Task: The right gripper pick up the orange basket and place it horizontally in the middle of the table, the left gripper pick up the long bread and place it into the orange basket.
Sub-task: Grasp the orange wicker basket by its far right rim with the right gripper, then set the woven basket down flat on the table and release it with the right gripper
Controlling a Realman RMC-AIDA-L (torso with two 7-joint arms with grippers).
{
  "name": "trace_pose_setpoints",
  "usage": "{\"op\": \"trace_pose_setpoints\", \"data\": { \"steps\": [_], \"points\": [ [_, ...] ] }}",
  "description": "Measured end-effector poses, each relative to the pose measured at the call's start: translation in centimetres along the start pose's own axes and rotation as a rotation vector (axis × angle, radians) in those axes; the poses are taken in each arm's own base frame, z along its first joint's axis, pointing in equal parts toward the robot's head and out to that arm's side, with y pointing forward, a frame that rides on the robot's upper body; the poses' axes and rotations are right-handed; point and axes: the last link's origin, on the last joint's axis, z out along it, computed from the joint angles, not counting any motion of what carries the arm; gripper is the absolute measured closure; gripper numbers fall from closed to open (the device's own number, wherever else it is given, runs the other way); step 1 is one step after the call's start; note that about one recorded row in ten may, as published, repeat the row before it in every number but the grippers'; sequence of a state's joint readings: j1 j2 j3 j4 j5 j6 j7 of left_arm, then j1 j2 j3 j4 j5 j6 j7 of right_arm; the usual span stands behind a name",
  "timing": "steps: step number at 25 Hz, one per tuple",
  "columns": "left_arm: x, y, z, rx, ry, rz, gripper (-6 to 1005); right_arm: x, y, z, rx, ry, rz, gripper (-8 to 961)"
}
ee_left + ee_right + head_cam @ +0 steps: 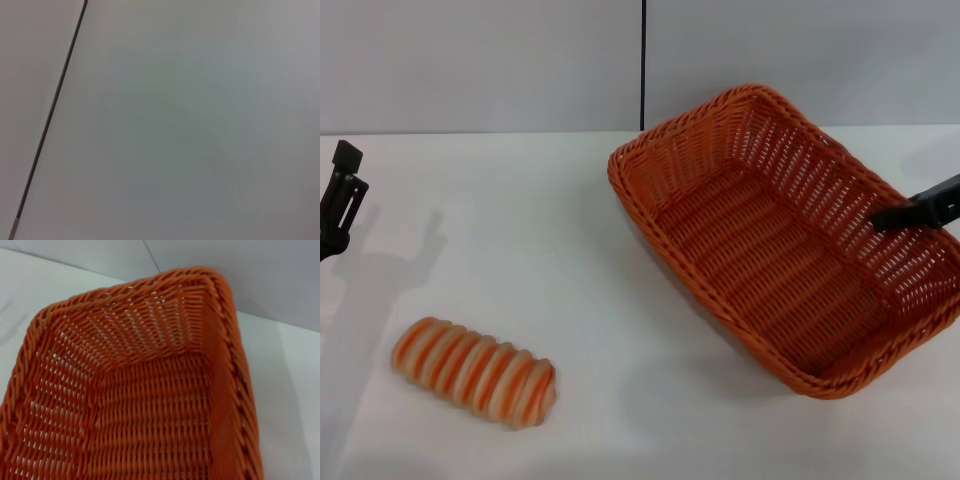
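The orange basket (790, 240) sits right of the table's middle, skewed diagonally, and lies flat, with a shadow under its near side. My right gripper (918, 211) reaches in from the right edge, one black finger against the inside of the basket's right wall, closing on that rim. The right wrist view looks down into the orange basket (150, 405) and shows no fingers. The long bread (475, 372), striped orange and cream, lies on the white table (520, 230) at the near left. My left gripper (340, 195) hangs at the far left edge, well behind the bread.
A grey wall with a dark vertical seam (644, 60) stands behind the table. The left wrist view shows only that plain grey wall and the seam (50, 120). White tabletop lies between the bread and the basket.
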State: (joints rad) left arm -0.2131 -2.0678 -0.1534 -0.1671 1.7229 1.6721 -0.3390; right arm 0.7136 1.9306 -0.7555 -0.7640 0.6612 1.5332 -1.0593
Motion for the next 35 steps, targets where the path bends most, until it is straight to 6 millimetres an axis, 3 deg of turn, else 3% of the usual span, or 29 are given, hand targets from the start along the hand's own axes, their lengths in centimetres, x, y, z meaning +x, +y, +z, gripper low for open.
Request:
{"op": "trace_pose_setpoints", "data": {
  "steps": [3, 15, 26, 35],
  "points": [
    [0.0, 0.0, 0.0, 0.001, -0.001, 0.0, 187, 0.1, 0.0, 0.0, 0.001, -0.002, -0.024, 790],
    [-0.1, 0.0, 0.0, 0.002, -0.007, -0.002, 187, 0.0, 0.4, -1.1, -0.028, -0.094, -0.094, 773],
    [-0.1, 0.1, 0.2, -0.002, -0.004, -0.002, 187, -0.6, 3.5, -6.7, -0.141, -0.413, -0.264, 757],
    [-0.1, 0.2, 0.6, -0.011, 0.0, -0.004, 188, -1.2, 4.4, -11.2, -0.093, -0.451, -0.425, 744]
  ]
}}
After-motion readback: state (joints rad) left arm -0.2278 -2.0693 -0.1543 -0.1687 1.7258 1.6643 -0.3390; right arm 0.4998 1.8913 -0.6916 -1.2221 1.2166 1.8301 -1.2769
